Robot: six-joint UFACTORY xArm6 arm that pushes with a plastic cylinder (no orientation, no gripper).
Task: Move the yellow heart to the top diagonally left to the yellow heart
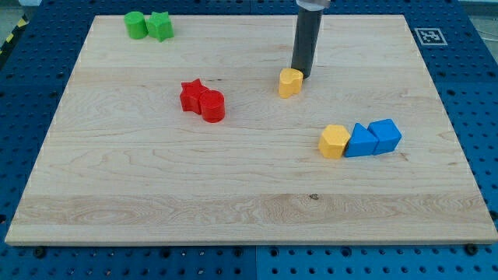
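Yellow heart judged light, rigid, easily slid; tip set touching upper right side; nothing gripped, no claw fitted.

Our rod runs out of the view's top edge, so we cannot see the arm above it. My tip sits just behind the yellow heart; whether they touch we cannot tell. The marker beside the board is too small to read. The table is cut off at every edge.
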